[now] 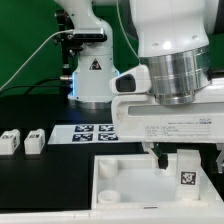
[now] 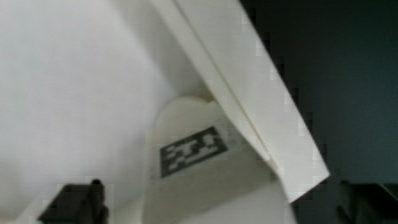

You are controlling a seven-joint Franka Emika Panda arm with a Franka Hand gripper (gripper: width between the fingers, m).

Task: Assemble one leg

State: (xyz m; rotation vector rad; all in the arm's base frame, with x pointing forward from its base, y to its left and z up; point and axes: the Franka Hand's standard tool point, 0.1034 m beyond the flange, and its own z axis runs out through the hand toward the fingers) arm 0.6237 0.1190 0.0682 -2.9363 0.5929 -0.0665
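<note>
A leg [image 1: 187, 170], a small white block with a black-and-white tag, stands upright in the near right corner of the white square tray [image 1: 125, 185]. My gripper [image 1: 188, 157] is lowered over it with one dark finger on each side, open, and the jaws are clear of the block. In the wrist view the leg [image 2: 199, 150] shows its tag against the tray's floor [image 2: 89, 90], next to the tray's rim [image 2: 249, 90]. The gripper [image 2: 217, 205] there shows both fingertips [image 2: 71, 203] wide apart with the leg between them.
Two more white legs [image 1: 12, 141] [image 1: 35, 140] lie on the black table at the exterior view's left. The marker board [image 1: 95, 132] lies behind the tray. The arm's base [image 1: 90, 75] stands at the back.
</note>
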